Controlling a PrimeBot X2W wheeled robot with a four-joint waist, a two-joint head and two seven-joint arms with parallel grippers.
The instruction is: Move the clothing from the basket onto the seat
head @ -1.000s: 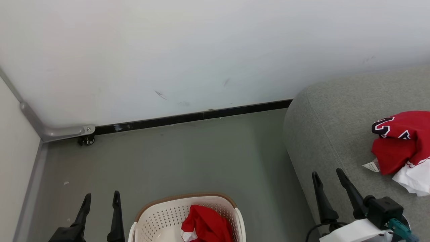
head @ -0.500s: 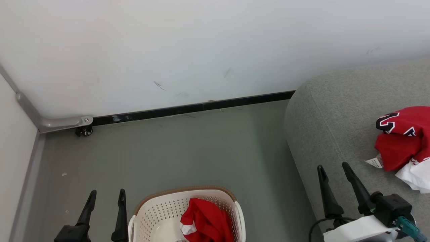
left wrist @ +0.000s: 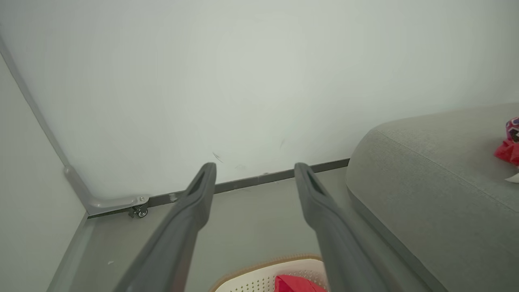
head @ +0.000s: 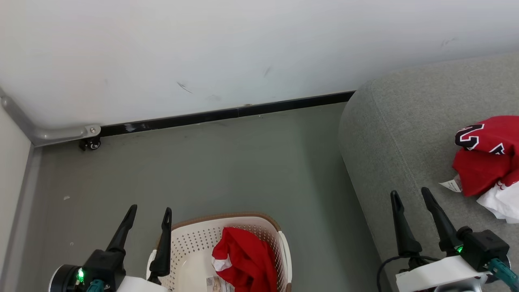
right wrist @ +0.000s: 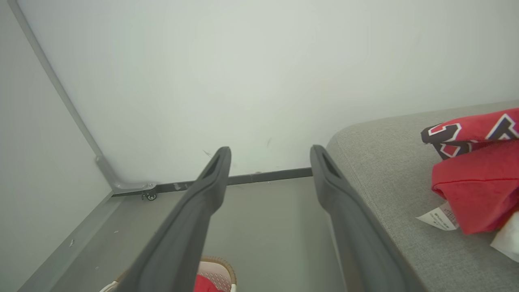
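Basket [head: 190, 243], cut off by the head view's bottom edge, holds a crumpled red garment [head: 247, 259]; a paper label [head: 214, 282] beside it is unreadable. Left end effector [head: 151, 209], by the basket's left rim, and right end effector [head: 409, 192], over the front edge of the seat [head: 397, 138], gape empty. Farther on the seat lies a jersey [head: 486, 158], numerals cropped, tag [head: 451, 185] illegible.

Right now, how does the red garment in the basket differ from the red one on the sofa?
Place: the basket garment lies inside the basket; the sofa garment rests on the sofa.
Markings: the sofa garment shows black-and-white numerals; the basket garment shows only a small white patch.
Shared: both are red and crumpled.
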